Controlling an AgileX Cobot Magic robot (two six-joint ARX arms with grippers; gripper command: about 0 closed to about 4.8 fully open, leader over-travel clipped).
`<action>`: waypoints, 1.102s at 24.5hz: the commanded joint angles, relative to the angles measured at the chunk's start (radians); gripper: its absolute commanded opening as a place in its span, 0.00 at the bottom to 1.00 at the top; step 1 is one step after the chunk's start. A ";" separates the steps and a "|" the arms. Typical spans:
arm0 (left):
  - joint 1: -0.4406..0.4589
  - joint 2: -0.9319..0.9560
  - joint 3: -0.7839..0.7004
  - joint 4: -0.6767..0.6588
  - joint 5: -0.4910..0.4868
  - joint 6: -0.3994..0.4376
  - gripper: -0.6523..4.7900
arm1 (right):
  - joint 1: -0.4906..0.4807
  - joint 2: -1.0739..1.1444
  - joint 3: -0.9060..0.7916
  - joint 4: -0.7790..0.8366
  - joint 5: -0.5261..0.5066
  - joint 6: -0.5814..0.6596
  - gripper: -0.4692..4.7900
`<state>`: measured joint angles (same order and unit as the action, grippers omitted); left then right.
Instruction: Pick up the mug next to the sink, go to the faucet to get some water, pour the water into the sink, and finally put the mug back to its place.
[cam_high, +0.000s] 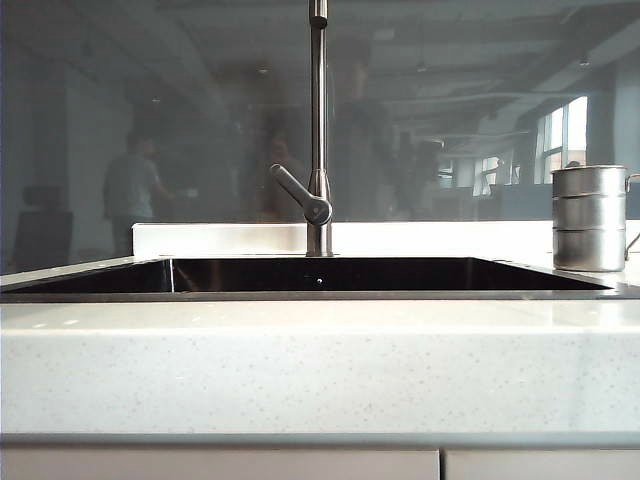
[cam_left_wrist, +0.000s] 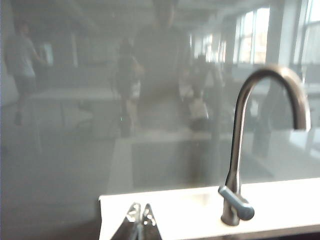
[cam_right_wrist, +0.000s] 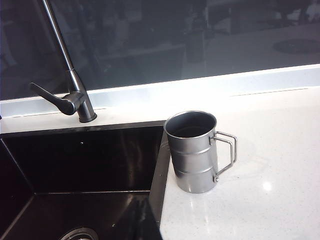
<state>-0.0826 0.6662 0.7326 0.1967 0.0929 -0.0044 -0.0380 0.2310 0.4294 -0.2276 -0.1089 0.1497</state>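
Observation:
The steel mug (cam_high: 590, 218) stands upright on the pale counter to the right of the sink (cam_high: 300, 295), with its wire handle turned away from the basin. In the right wrist view the mug (cam_right_wrist: 192, 152) sits just past the sink's corner and looks empty. The faucet (cam_high: 318, 130) rises behind the sink's middle, lever angled left. No water is in view. Neither arm shows in the exterior view. My left gripper (cam_left_wrist: 141, 214) is shut and empty, facing the backsplash left of the faucet (cam_left_wrist: 239, 165). My right gripper (cam_right_wrist: 143, 218), a dark shape over the sink (cam_right_wrist: 85, 160), is shut, short of the mug.
A glossy dark glass wall (cam_high: 150, 120) with reflections stands behind a low white upstand (cam_high: 220, 238). The counter's front edge (cam_high: 320, 370) runs across the near side. A drain (cam_right_wrist: 77, 234) lies in the sink's floor.

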 joint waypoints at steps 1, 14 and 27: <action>0.001 -0.053 0.002 -0.024 -0.002 -0.006 0.12 | 0.000 0.000 0.005 0.021 -0.001 0.004 0.07; 0.001 -0.114 0.002 -0.040 -0.003 -0.006 0.12 | 0.000 0.000 0.005 0.021 -0.001 0.004 0.07; 0.010 -0.254 -0.054 -0.563 -0.183 0.060 0.12 | 0.000 0.000 0.005 0.021 -0.001 0.004 0.07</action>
<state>-0.0765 0.4446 0.7059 -0.3187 -0.0933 0.0769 -0.0380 0.2310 0.4297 -0.2268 -0.1089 0.1497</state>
